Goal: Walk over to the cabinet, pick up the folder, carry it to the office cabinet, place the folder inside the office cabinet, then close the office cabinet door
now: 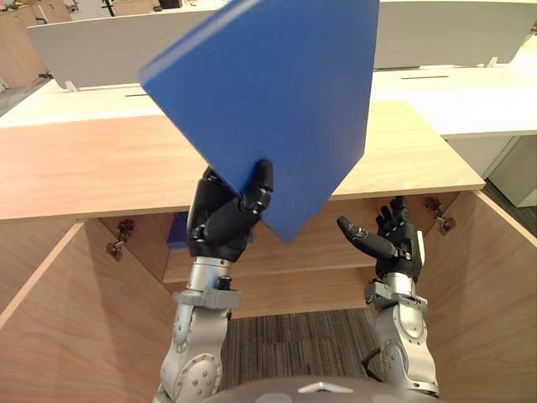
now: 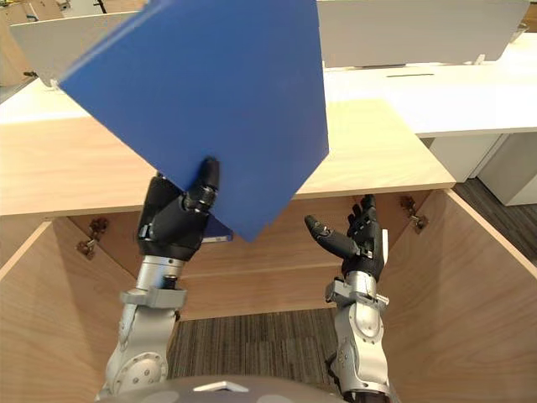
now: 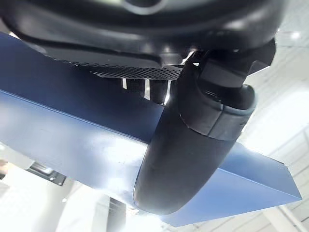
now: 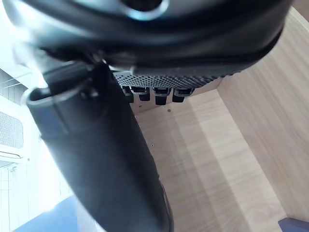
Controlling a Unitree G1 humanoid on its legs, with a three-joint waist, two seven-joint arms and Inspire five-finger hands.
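White desks [image 1: 453, 92] and a pale partition [image 1: 101, 46] run across the top of the frame, and below them stands a light wood cabinet [image 1: 84, 168]. Its 2 doors are swung open toward the camera, the left door [image 1: 67, 327] along the lower left edge and the right door [image 1: 495, 294] along the lower right. A metal hinge [image 1: 124, 235] shows at the inner top corner on the left side, and a matching one on the right. Inside, a shelf [image 1: 294, 264] crosses the middle, with grey striped carpet [image 1: 294, 340] at the bottom centre.

The folder [image 1: 268, 101] is blue and held up high in the upper centre of the frame, tilted with 1 corner pointing down, in front of the cabinet's top and well above the shelf. The left hand [image 1: 220, 220] grips it at that lower corner – thumb [image 3: 188, 159] pressed flat on the near face, fingers curled behind it.

The right hand [image 1: 394, 239] hangs in the lower right centre, in front of the open cabinet. Its palm is turned inward, its fingers are loosely spread and it holds nothing. Past it, its wrist view shows bare wood panel [image 4: 217, 159].

A small blue thing [image 1: 176, 231] sits on the shelf just behind the left hand – too hidden to tell what it is.
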